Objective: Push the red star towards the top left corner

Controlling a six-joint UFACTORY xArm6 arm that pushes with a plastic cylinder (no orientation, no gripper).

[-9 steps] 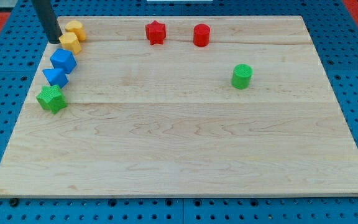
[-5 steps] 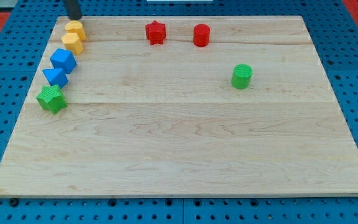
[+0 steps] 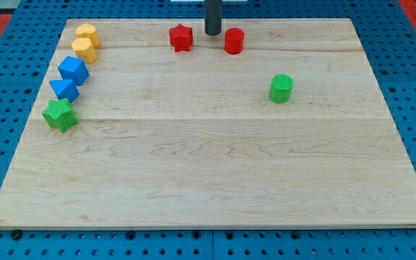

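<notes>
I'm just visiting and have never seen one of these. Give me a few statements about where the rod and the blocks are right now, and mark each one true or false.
1. My tip sits between the red star and the red cylinder. True.
2. My tip is touching the green cylinder. False: that block stands alone, well below and to the view's right of the tip.
3. The two yellow blocks lie near the board's top left corner. True.
4. The red star is already in the top left corner. False: it is near the top edge, left of centre.
5. The green star is below the blue blocks in the view. True.
</notes>
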